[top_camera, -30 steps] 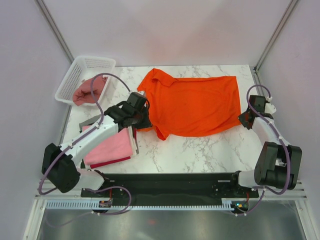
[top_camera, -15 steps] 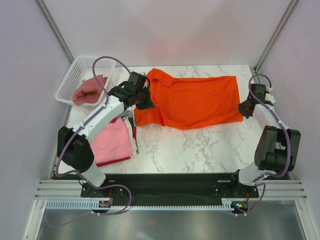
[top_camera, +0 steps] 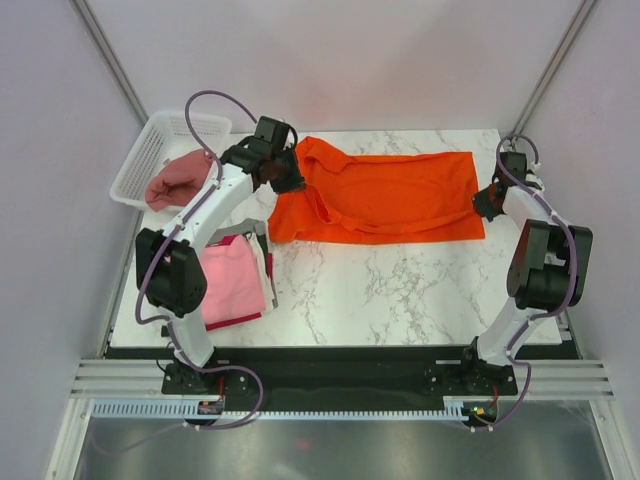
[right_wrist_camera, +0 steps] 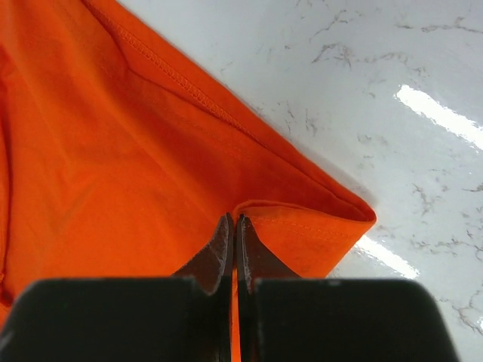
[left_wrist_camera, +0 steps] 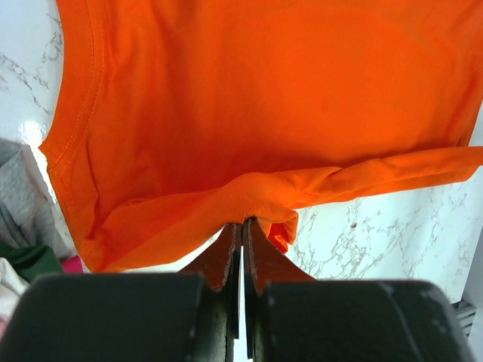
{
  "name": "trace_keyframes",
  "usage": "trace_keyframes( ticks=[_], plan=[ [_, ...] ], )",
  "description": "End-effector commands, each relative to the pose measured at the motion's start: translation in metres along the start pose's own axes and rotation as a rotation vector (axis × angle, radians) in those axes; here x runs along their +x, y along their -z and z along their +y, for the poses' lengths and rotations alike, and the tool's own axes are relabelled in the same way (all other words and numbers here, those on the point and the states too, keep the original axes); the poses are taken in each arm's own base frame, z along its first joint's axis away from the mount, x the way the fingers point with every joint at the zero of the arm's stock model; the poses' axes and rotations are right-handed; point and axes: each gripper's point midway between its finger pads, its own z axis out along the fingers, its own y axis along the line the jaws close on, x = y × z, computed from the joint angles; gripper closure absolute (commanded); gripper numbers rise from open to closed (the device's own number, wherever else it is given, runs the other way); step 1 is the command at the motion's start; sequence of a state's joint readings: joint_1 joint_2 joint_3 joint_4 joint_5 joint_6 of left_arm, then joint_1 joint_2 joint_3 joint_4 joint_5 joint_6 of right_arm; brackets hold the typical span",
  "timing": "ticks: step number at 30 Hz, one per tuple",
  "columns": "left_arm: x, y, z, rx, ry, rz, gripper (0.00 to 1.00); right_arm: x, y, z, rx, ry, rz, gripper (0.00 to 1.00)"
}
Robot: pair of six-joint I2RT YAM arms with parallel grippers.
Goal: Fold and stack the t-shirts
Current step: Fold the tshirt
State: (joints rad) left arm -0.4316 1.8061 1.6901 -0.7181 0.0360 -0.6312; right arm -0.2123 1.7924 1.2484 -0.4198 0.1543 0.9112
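Observation:
A bright orange t-shirt point(top_camera: 385, 195) lies spread across the back of the marble table, its near edge folded over toward the far side. My left gripper point(top_camera: 282, 184) is shut on the shirt's left sleeve edge point(left_wrist_camera: 249, 204), at its point(left_wrist_camera: 241, 223) tips. My right gripper point(top_camera: 484, 203) is shut on the shirt's right hem corner point(right_wrist_camera: 309, 226), pinched at its point(right_wrist_camera: 235, 219) tips. A folded light pink t-shirt point(top_camera: 228, 283) lies on a small stack at the left front. A dusty rose t-shirt point(top_camera: 178, 181) sits in the basket.
A white mesh basket point(top_camera: 160, 152) stands at the back left corner. Grey and green cloth point(left_wrist_camera: 23, 226) of the stack shows at the left of the left wrist view. Bare marble point(top_camera: 400, 290) lies in front of the orange shirt.
Both grippers have carried the shirt's near edge away from me toward the back. The shirt now lies folded narrower, front to back.

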Motion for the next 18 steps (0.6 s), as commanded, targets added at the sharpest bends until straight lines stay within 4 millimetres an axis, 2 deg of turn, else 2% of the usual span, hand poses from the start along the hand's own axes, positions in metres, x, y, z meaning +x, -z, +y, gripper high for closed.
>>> trace_keyframes(
  ticks=[1,4,18],
  plan=[
    [-0.016,-0.001,-0.004,0.005,-0.043,-0.017,0.98,-0.017,0.003,0.02,-0.035,-0.039,-0.024,1.0],
    [-0.021,-0.007,0.002,-0.01,-0.037,-0.017,0.98,-0.022,0.004,0.026,-0.043,-0.051,-0.032,0.99],
    [-0.057,-0.038,0.005,-0.013,-0.019,-0.046,0.98,-0.034,-0.008,0.037,-0.042,-0.081,-0.043,0.99]
  ],
)
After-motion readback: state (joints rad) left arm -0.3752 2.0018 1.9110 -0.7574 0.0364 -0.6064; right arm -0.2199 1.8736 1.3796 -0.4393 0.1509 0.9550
